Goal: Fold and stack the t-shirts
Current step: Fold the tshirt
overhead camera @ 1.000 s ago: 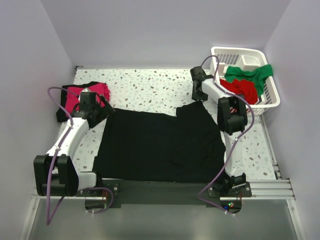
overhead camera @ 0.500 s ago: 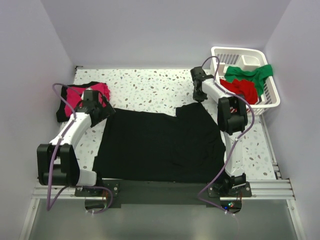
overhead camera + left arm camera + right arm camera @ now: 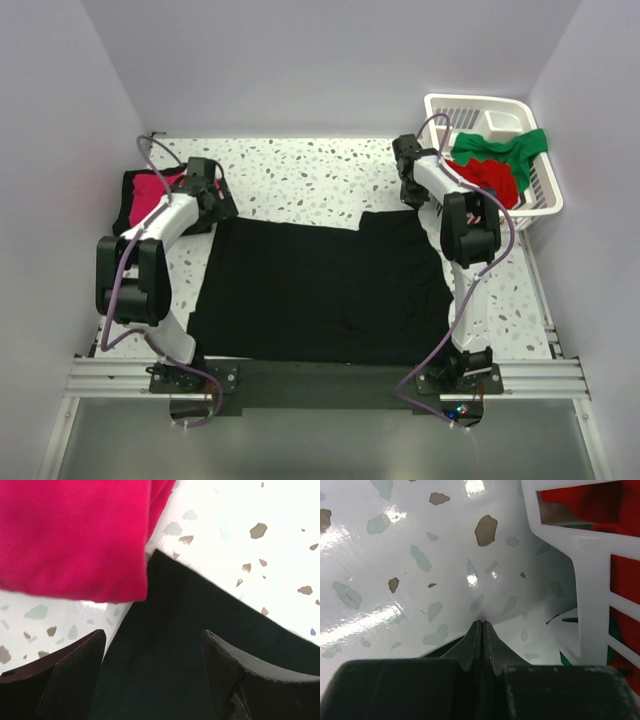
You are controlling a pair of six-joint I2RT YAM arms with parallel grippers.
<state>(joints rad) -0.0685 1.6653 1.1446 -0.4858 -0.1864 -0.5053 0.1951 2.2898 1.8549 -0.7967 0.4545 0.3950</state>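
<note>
A large black t-shirt (image 3: 320,290) lies spread flat mid-table. My left gripper (image 3: 207,197) hovers open over its far-left corner; in the left wrist view that gripper (image 3: 152,647) straddles the black t-shirt (image 3: 200,640), fingers (image 3: 75,675) wide apart. A folded magenta t-shirt (image 3: 152,190) (image 3: 75,535) lies just beyond on a folded black one (image 3: 128,208). My right gripper (image 3: 410,192) (image 3: 482,625) is shut, tips on the table at the shirt's far-right corner. A dark cloth edge (image 3: 442,649) meets its left finger; I cannot tell whether it is pinched.
A white slatted basket (image 3: 440,102) (image 3: 585,580) stands at the far right, close beside my right gripper. It holds a red t-shirt (image 3: 485,178) and a green t-shirt (image 3: 500,148). Walls close in the table on three sides.
My left arm swung right toward the large black t-shirt's far-left corner, and its jaws began narrowing. The right gripper shut and shifted slightly right toward the basket.
</note>
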